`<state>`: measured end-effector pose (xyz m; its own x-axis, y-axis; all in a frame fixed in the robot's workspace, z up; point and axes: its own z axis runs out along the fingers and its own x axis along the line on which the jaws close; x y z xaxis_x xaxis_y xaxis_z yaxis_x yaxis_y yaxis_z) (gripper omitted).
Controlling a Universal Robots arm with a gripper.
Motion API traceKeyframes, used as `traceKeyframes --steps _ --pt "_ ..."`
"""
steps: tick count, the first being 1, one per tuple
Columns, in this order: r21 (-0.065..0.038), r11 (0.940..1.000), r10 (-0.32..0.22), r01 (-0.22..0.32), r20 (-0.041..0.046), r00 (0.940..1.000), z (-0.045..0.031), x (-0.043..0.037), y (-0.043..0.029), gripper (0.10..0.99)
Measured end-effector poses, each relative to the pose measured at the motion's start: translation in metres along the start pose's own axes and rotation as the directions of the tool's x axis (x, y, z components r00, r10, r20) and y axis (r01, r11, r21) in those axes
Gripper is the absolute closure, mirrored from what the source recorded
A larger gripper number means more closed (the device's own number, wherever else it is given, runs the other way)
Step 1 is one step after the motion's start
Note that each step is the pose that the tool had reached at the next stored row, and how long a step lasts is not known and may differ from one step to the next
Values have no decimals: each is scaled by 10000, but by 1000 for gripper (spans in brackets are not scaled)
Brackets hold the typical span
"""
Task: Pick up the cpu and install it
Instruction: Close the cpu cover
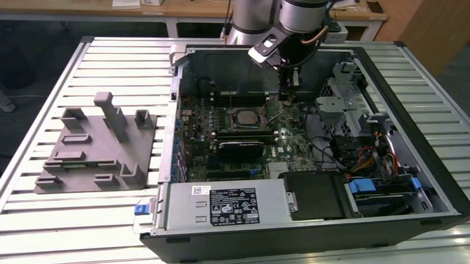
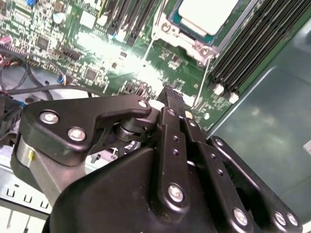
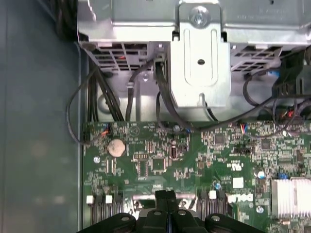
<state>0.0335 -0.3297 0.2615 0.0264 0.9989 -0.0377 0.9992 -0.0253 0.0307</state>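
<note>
The cpu lies flat in the motherboard socket inside the open computer case, and a metal frame surrounds its pale silver top. In the second wrist view the cpu shows as a bright square beyond the fingertips. My gripper hangs inside the case, just above the board, off the socket's corner toward the exterior view's right. Its black fingers are pressed together with nothing between them. In the first wrist view the gripper points at the green board near a round coin cell.
A grey fixture with upright blocks sits on the slatted table at the exterior view's left. Inside the case are a black finned module, a power supply, memory slots, a metal drive cage and loose cables.
</note>
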Motion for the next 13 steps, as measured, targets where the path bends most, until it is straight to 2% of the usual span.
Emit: traceKeyframes --steps 6,13 --pt "-1 10000 0 0 0 10000 5 3 116 980" --pt "6 10000 0 0 1 10000 71 8 186 980"
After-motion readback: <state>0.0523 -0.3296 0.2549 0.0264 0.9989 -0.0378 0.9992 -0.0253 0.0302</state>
